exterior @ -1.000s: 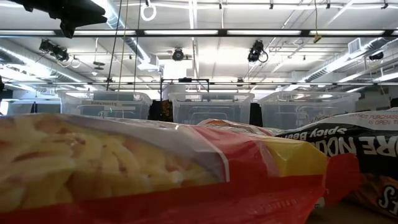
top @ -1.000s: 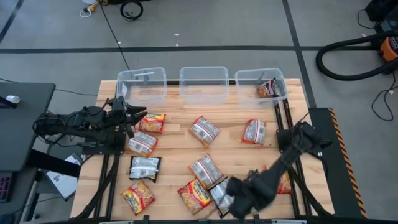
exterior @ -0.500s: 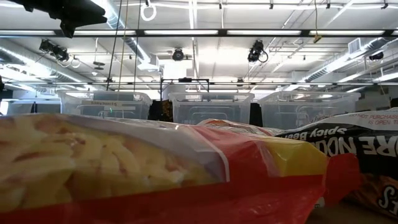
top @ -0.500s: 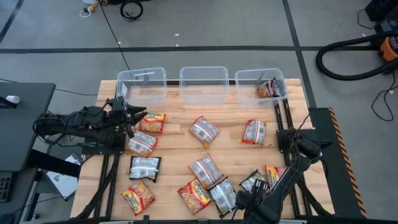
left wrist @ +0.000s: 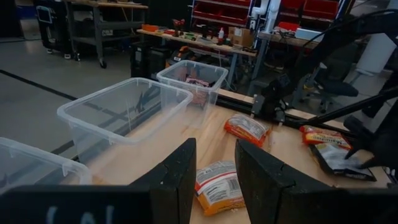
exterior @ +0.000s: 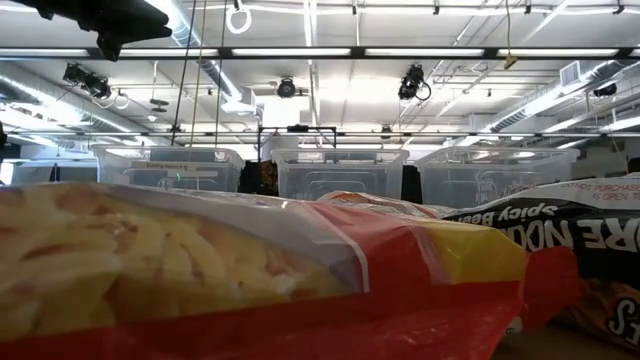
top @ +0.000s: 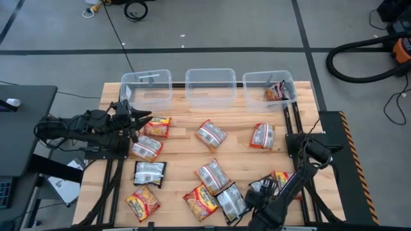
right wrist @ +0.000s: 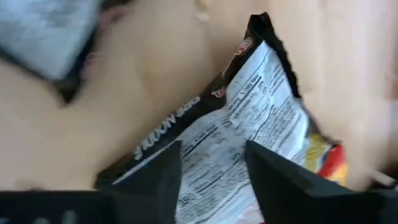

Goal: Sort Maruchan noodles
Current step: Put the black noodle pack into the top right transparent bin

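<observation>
Low, right pincer (right wrist: 211,174) over black packet (right wrist: 249,137)

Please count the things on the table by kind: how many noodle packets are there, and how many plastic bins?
Flat crinkly plastic noodle packets: 12 (1 of them inside a bin)
Clear rectangular plastic bins: 3
Total: 15

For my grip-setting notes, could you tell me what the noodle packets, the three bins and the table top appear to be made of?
Noodle packets: thin glossy plastic film, judging by crinkles and glare on the dark packet.
Bins: clear rigid plastic; the wood shows through their walls.
Table top: pale wooden planks with visible seams and a matte finish, possibly unvarnished.
</observation>
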Robot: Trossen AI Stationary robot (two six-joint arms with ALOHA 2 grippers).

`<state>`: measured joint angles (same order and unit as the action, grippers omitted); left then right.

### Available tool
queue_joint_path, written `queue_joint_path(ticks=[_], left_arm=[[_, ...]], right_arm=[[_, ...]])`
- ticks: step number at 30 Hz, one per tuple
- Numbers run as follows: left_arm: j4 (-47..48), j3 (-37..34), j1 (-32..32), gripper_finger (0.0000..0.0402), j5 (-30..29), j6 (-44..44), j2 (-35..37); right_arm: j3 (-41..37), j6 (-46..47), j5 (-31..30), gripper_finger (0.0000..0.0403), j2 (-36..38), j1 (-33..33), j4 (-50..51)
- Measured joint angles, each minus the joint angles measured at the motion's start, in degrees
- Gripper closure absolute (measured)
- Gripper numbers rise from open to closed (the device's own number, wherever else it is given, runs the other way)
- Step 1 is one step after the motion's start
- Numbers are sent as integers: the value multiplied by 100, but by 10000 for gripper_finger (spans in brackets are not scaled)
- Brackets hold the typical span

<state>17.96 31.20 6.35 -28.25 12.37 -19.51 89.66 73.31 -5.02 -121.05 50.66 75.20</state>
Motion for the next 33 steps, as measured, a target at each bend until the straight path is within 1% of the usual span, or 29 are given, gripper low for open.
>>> queue_joint_path(ticks=[2, 5, 6, 11, 17, 19, 20, 22, 24, 29, 33], left_arm=[[-1, 0, 0, 285, 0, -1, 0], [-2, 0, 0, 285, 0, -5, 0], [-2, 0, 0, 285, 0, -7, 0], [-2, 0, 0, 285, 2, -14, 0], [-2, 0, 0, 285, 2, -14, 0], [-2, 0, 0, 285, 2, -14, 0], [-2, 0, 0, 285, 2, -14, 0], [-2, 0, 0, 285, 2, -14, 0], [0, 0, 0, 285, 4, -13, 0], [125, 0, 0, 285, 7, -10, 0], [168, 0, 0, 285, 7, -1, 0]], right_arm=[[-5, 56, -36, 284, 33, -66, 82], [-15, 62, -47, 370, 126, -184, 153], [-19, 49, -56, 386, 180, -224, 144], [-21, 64, -180, 396, 669, -435, 155], [-13, 418, -624, 398, 1748, -504, -224], [1, 438, -683, 397, 2001, -505, -290], [1, 329, -666, 395, 2054, -489, -294], [1, -179, -493, 383, 2024, -428, -276], [-4, -789, -278, 358, 1881, -386, -292], [-6, -2329, -241, 264, 1340, -403, -577], [-6, -2984, -193, 186, 868, -514, -468]])
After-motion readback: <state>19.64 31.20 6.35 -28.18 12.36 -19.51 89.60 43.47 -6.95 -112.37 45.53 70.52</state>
